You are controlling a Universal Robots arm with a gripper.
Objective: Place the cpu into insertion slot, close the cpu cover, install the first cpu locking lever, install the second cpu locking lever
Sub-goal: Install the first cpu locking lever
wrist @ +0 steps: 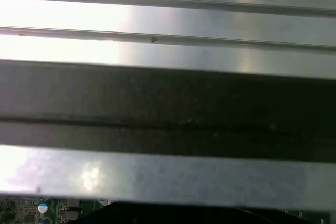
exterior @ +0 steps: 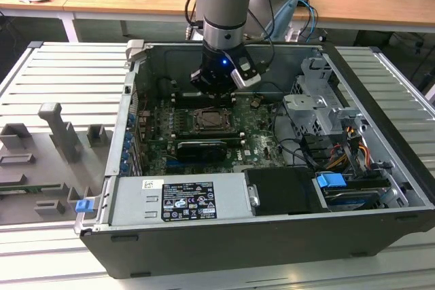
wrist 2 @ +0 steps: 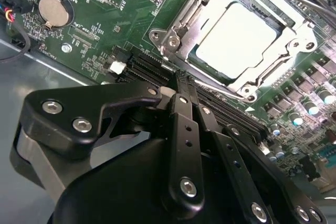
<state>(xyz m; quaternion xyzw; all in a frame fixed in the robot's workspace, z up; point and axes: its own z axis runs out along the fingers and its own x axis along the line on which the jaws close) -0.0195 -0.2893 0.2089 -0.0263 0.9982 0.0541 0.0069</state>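
One gripper [wrist 2: 181, 85], fingers pressed together, nothing pinched, tips down near the green board [wrist 2: 126, 19] just beside the socket. Beyond, cpu [wrist 2: 236, 38] seated flat in its slot, cpu cover [wrist 2: 178, 22] closed around it. Farther off, round silver battery [wrist 2: 51, 10] on the board.

A ribbed grey metal surface [exterior: 47, 73] carries the open computer case [exterior: 272, 236] (lying on its side) directly beneath the gripper [exterior: 216, 92]; grey fixture blocks [exterior: 61, 134] stand well aside of the gripper.
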